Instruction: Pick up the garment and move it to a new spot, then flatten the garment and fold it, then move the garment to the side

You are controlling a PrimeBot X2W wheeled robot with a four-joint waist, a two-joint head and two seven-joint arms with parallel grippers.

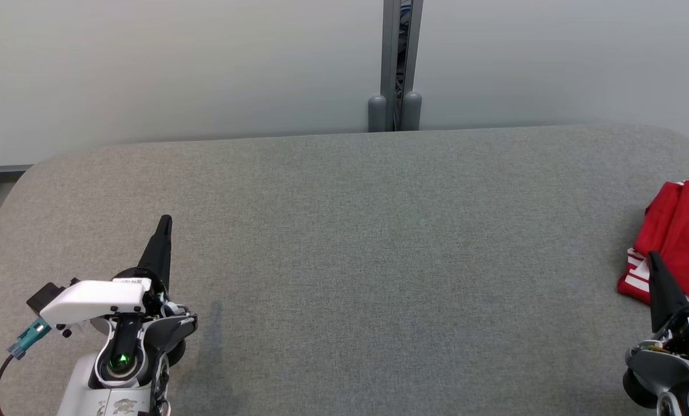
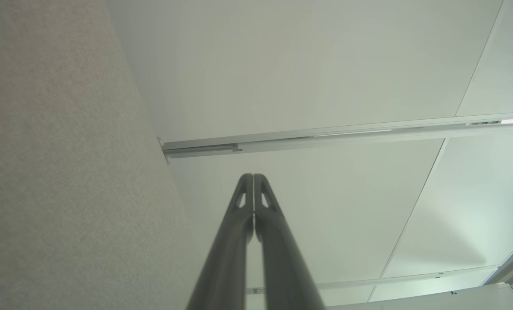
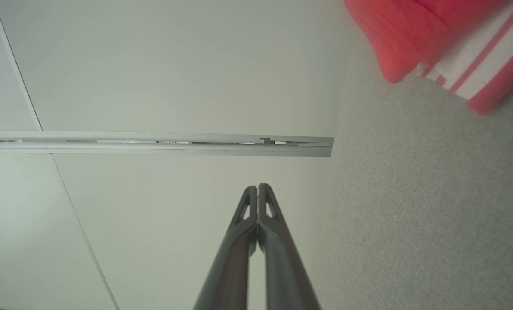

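The table (image 1: 344, 242) top is grey cloth, rough and woven, not shiny at all. The garment (image 1: 682, 225) is soft red cloth with white stripes, and it looks dull. The wall (image 1: 177, 69) is pale, flat and smooth, with a faint soft shine. The post (image 1: 402, 52) between its panels looks like grey metal, smooth with a light shine. The left gripper (image 1: 164, 221) and right gripper (image 1: 652, 257) are dark and look like smooth, dull plastic. The cover (image 1: 96, 300) on the left arm is white plastic, smooth and a bit glossy
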